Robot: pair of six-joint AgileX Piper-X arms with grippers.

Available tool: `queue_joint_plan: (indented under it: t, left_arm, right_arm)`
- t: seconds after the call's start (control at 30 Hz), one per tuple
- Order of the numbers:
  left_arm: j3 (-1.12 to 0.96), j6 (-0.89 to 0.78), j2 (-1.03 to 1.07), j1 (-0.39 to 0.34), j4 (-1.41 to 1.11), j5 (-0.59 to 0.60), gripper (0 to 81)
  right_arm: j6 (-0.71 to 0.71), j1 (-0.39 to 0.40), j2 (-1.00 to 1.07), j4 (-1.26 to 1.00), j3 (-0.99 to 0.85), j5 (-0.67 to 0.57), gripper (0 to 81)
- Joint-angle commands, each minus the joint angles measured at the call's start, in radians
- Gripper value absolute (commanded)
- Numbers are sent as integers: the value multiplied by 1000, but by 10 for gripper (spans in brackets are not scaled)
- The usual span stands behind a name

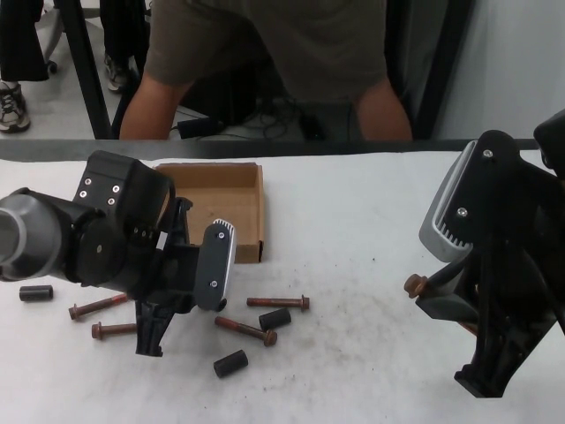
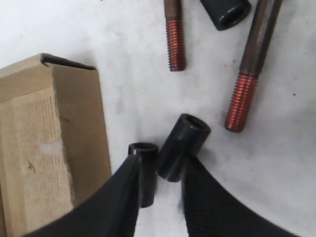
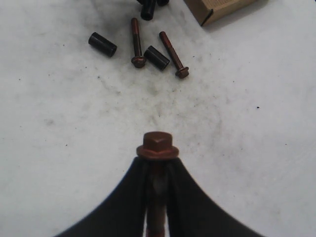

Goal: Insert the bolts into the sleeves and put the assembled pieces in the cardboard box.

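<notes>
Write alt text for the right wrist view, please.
The right gripper is shut on a rusty bolt, its hex head outward, over the white bench. Farther off lie two loose bolts, several black sleeves and a corner of the cardboard box.

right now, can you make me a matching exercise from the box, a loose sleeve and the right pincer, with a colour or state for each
Things:
1 box
2 sleeve
3 right pincer

Colour or state:
a black, lying on the bench
b shut on a bolt
c tan, open on top

Pairs: 1-c, 2-a, 3-b
</notes>
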Motion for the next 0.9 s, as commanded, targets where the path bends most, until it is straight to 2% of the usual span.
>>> queue_joint_plan:
  t: [0.0,0.17,0.53,0.87]
  left_arm:
    - [-7,8,11,-7,6,10,279]
    - [-7,8,11,-7,7,55,279]
    - [-7,8,16,-7,7,76,279]
    - [-81,8,92,-7,7,55,279]
  right_arm:
    - [-2,-3,-13,-14,0,-10,2]
    - [-2,-3,-13,-14,0,-10,2]
    - [-2,-3,-13,-14,0,-10,2]
    - [-2,-3,-13,-14,0,-10,2]
